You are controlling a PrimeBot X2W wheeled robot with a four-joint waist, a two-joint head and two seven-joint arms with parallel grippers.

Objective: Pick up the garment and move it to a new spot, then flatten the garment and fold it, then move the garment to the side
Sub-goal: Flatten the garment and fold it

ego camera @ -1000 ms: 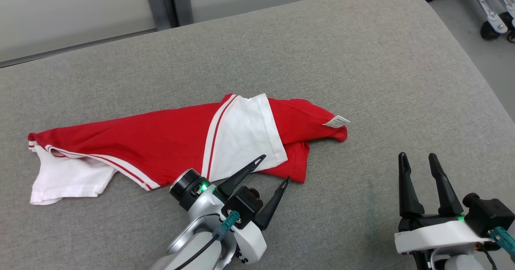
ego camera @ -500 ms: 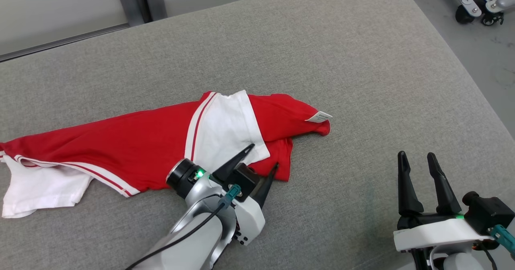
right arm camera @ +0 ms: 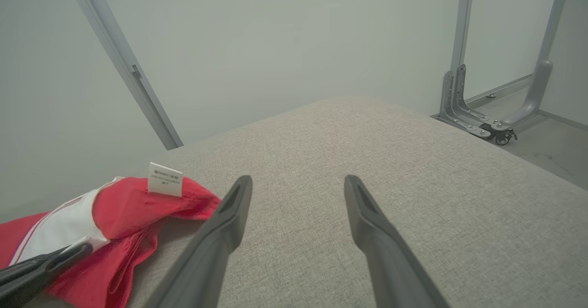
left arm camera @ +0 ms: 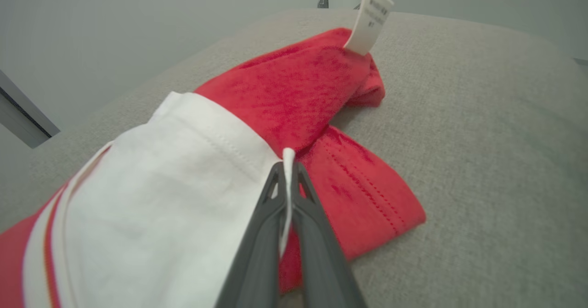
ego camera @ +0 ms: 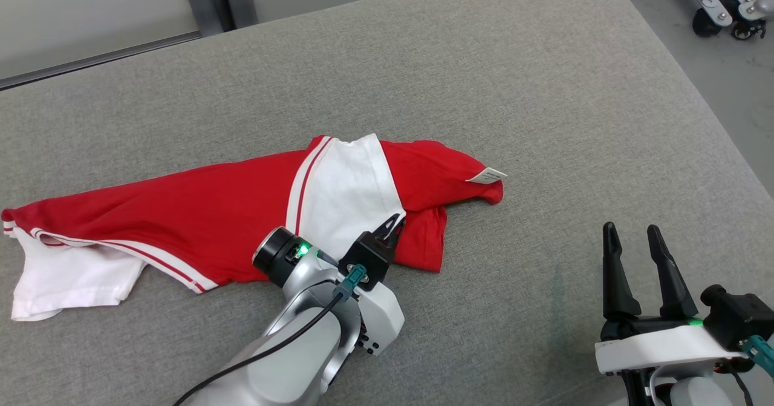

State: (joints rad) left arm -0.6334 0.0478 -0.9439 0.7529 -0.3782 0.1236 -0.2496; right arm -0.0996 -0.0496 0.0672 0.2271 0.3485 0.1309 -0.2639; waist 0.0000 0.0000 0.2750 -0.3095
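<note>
Soft red-and-white garment (ego camera: 211, 212) lies crumpled in a long shape on the grey woven surface (ego camera: 544, 79).
At the garment's near edge, the left gripper (ego camera: 393, 224) has its slim dark jaws pinched tight on the stitched hem of the white sleeve (ego camera: 344, 194). A small rectangular label (ego camera: 487, 175) sticks out of the garment's red right end. Well apart to the garment's right, the right gripper (ego camera: 630, 232) has its jaws spread wide, holding nothing.
</note>
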